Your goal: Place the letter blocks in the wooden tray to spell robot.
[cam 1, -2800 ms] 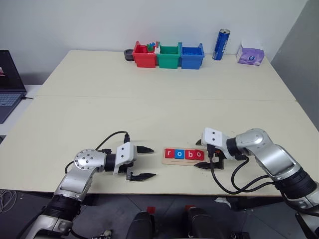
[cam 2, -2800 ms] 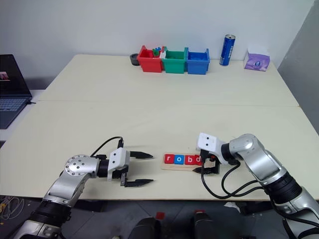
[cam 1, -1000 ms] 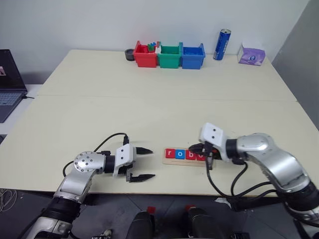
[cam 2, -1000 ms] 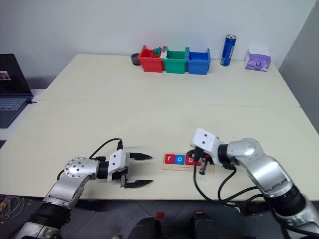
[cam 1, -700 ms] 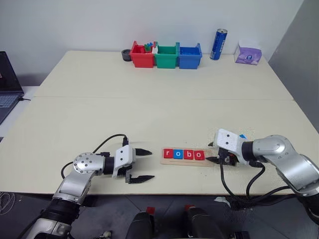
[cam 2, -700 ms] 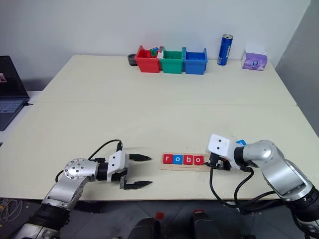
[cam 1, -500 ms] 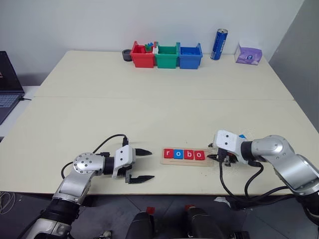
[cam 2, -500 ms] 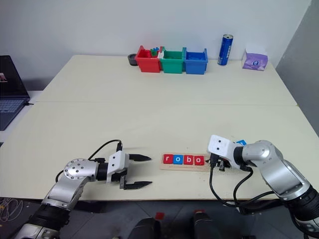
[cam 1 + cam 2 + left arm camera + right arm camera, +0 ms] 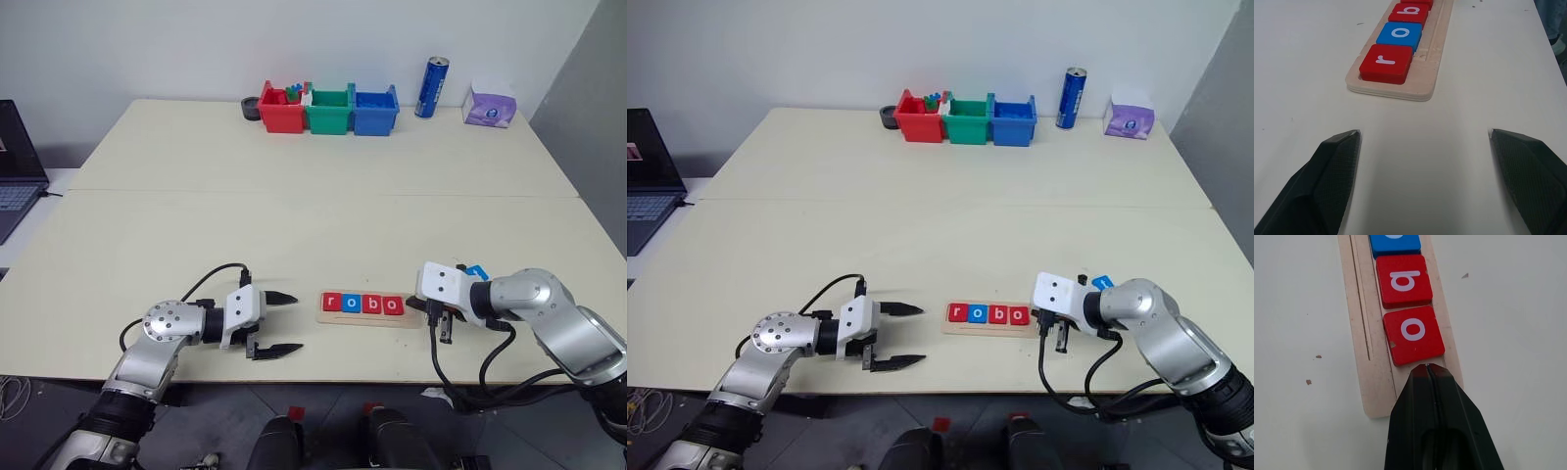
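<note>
Four letter blocks (image 9: 362, 304), reading r, o, b, o, lay in the wooden tray (image 9: 1364, 382), its last slot bare. My right gripper (image 9: 1428, 368), which a second before had hovered over the tray's right end, had pulled back and closed on nothing, tips at that end. A blue piece (image 9: 476, 271) behind my wrist was possibly the t. My left gripper (image 9: 1422, 137) stood wide open, empty.

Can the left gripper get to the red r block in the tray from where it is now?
Probably yes. The left gripper is open and faces the wooden tray's near end, with only bare table between it and the red r block.
</note>
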